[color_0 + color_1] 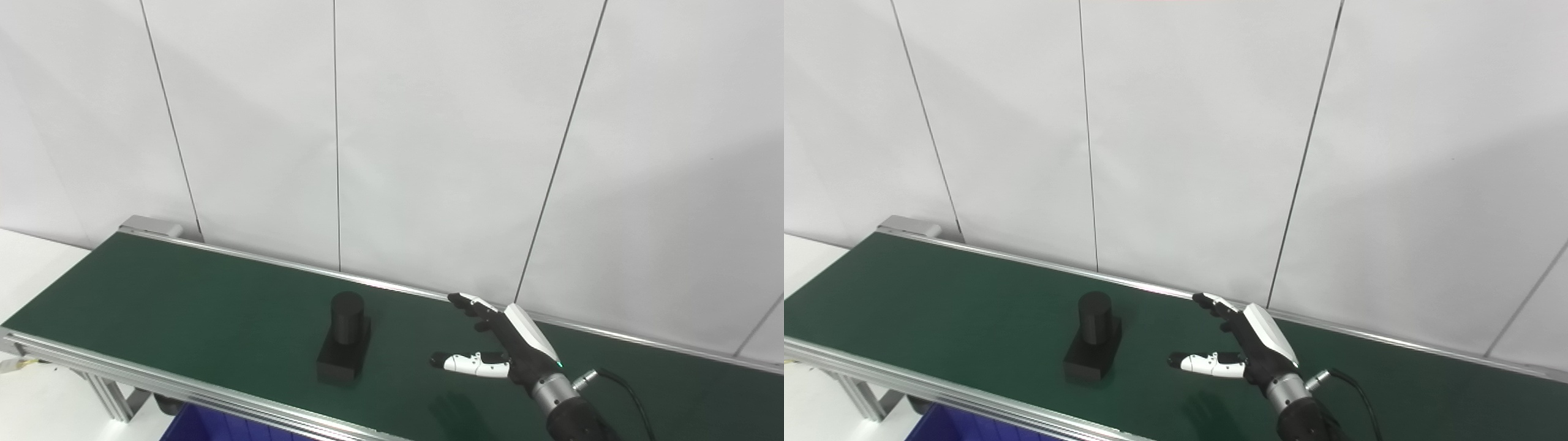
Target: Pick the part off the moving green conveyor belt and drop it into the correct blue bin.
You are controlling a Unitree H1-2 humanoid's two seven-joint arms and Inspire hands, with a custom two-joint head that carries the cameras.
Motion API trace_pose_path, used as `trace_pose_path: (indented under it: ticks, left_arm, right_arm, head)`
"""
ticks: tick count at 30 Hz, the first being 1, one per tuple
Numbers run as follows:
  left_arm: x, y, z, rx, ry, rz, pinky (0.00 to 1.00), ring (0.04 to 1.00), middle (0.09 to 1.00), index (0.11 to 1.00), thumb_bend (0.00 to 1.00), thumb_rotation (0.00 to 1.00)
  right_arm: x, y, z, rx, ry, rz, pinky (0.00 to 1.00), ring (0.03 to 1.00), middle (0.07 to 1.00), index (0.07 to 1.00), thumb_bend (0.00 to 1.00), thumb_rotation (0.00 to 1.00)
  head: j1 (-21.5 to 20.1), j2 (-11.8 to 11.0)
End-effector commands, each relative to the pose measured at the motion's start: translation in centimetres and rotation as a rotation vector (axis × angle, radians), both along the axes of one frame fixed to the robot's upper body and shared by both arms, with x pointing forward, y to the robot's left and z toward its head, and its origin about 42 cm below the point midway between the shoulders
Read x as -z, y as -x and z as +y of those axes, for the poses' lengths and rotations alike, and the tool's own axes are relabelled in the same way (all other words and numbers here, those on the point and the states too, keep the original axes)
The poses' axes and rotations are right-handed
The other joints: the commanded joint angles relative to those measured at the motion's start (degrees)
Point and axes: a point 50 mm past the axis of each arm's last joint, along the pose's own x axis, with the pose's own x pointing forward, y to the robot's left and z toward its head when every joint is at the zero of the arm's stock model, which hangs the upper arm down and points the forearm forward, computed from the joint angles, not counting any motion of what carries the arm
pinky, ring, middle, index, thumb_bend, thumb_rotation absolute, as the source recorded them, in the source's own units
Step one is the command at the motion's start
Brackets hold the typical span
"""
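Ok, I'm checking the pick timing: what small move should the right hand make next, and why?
Probably reach left toward the part and bring the fingers around its upright cylinder. The right hand hangs open over the belt, fingers and thumb spread toward the part, with clear belt between them. The part stands free, untouched. A corner of the blue bin shows below the belt's near edge.

Right hand (511, 346): black fingers (468, 302), white back plate, white thumb, silver wrist collar, small green light, black cable (625, 389).

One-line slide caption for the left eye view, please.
Open right hand hovers over green conveyor belt beside the black part, not yet grasped.
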Motion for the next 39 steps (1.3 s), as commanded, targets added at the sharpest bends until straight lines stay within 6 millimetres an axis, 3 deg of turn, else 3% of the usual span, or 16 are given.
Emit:
trace_pose_path:
  ticks: [1, 17, 39]
  left_arm:
    - [-0.9, -0.2, -0.5, 0.005, 0.009, -0.043, 0.73, 0.797, 0.843, 0.865, 0.96, 0.35]
    - [-1.2, 0.4, -0.7, 0.016, 0.015, -0.045, 0.79, 0.837, 0.873, 0.894, 0.90, 0.37]
    - [-1.7, 1.2, -1.3, 0.010, 0.019, -0.056, 0.76, 0.833, 0.867, 0.888, 0.90, 0.37]
  right_arm:
    - [-2.6, -0.4, 1.5, -0.031, -0.031, -0.074, 0.81, 0.886, 0.880, 0.872, 0.75, 0.48]
    - [-2.0, -0.3, 2.7, -0.041, -0.016, -0.058, 0.79, 0.873, 0.872, 0.872, 0.73, 0.48]
    - [0.6, -1.5, 3.6, -0.020, 0.026, -0.019, 0.83, 0.899, 0.895, 0.865, 0.73, 0.44]
  head:
    - [-0.19, 0.28]
    - [-1.21, 1.47]
    - [-1.91, 2.11]
